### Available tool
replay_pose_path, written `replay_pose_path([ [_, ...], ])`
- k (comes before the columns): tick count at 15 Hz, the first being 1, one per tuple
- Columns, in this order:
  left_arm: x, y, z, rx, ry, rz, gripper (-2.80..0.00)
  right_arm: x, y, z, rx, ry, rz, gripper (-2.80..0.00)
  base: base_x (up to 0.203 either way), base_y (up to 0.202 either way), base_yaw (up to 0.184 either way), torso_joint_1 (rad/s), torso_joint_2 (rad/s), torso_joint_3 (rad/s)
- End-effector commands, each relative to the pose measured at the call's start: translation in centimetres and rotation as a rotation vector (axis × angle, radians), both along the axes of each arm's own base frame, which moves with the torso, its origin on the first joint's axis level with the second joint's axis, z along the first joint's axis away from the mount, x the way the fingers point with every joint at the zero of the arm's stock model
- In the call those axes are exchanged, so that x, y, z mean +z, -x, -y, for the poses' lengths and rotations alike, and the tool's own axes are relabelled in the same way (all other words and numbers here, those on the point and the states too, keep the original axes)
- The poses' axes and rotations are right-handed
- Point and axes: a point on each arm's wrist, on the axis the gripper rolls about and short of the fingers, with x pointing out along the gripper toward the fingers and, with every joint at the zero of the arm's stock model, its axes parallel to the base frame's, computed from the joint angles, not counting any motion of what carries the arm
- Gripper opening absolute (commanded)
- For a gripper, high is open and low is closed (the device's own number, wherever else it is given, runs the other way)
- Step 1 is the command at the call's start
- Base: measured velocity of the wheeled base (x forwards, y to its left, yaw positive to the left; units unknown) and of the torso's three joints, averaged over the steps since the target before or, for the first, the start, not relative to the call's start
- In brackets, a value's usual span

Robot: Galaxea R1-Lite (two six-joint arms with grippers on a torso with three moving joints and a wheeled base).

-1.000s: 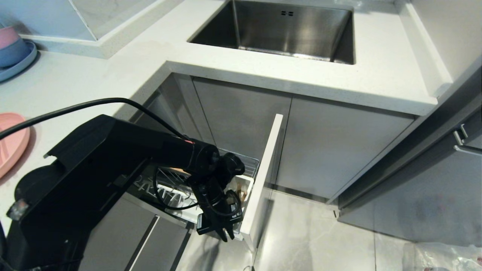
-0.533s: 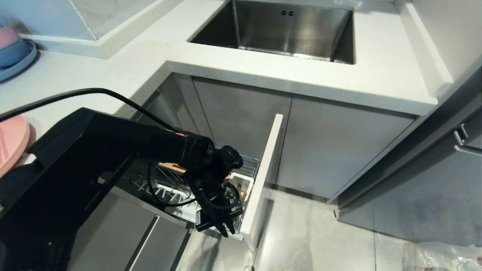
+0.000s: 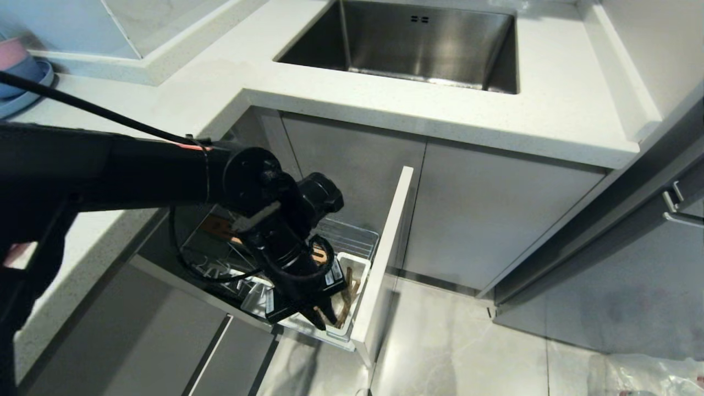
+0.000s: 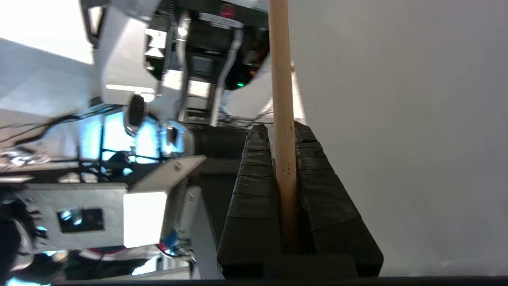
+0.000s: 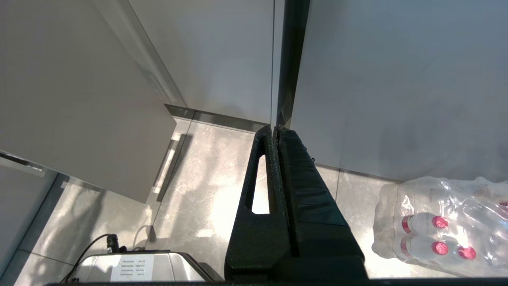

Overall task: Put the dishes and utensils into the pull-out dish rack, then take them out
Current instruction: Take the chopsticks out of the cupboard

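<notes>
**Left gripper clamped on chopsticks at the utensil cup**

I have the left gripper (image 3: 324,318) down inside the pull-out dish rack (image 3: 352,237), at its near right corner, over the white utensil cup (image 3: 360,267); its fingers (image 4: 254,186) are closed on the chopsticks (image 4: 283,119), which from the wrist camera show as one light wooden shaft running straight out between the pads; I cannot tell there whether one stick or both are held. From the head camera I see wooden ends (image 3: 347,297) just beside the gripper tips, inside the cup; whether they rest on its floor I cannot tell.

The rack stands pulled out from under the desk (image 3: 440,118), its pale front panel (image 3: 388,247) edge-on to the right of the cup; chrome wire and a piece of the light-wood strip (image 3: 217,228) show behind my arm, which crosses in from the left and hides most of the basket. The sink (image 3: 407,44) lies far, set into the desk; at the far left edge I see stacked pink and blue dishes (image 3: 19,74).

The right gripper (image 5: 275,131) hangs low with its fingers pressed together, holding nothing, above the floor (image 5: 206,186); a pack of water bottles (image 5: 436,222) lies near it.
</notes>
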Motion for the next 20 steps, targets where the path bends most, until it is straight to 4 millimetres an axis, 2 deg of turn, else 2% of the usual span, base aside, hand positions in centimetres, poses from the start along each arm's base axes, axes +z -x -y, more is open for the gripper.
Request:
replay_pose_path([
  [1, 2.5, 1.4, -0.5, 0.002, 0.046, 0.046, -2.80, 0.0, 0.0, 0.0, -0.001, 0.000, -0.002, -2.80, 0.000, 0.000, 0.000, 0.000, 0.00, 0.000],
  [6, 8.7, 6.0, -1.9, 0.015, 0.141, 0.113, -2.80, 0.0, 0.0, 0.0, 0.001, 0.000, -0.002, -2.80, 0.000, 0.000, 0.000, 0.000, 0.00, 0.000],
  [9, 12.2, 8.9, -3.5, 0.007, 0.220, 0.195, -2.80, 0.0, 0.0, 0.0, 0.001, 0.000, -0.002, -2.80, 0.000, 0.000, 0.000, 0.000, 0.00, 0.000],
  [14, 19.5, 15.8, -8.8, -0.029, 0.445, 0.468, -2.80, 0.0, 0.0, 0.0, -0.001, -0.001, -0.002, -2.80, 0.000, 0.000, 0.000, 0.000, 0.00, 0.000],
  [18, 23.1, 20.7, -14.1, -0.006, 0.555, 0.783, -2.80, 0.0, 0.0, 0.0, -0.001, -0.001, -0.002, -2.80, 0.000, 0.000, 0.000, 0.000, 0.00, 0.000],
  [20, 24.2, 21.8, -16.1, 0.093, 0.515, 0.970, -2.80, 0.0, 0.0, 0.0, -0.001, -0.001, -0.002, -2.80, 0.000, 0.000, 0.000, 0.000, 0.00, 0.000],
])
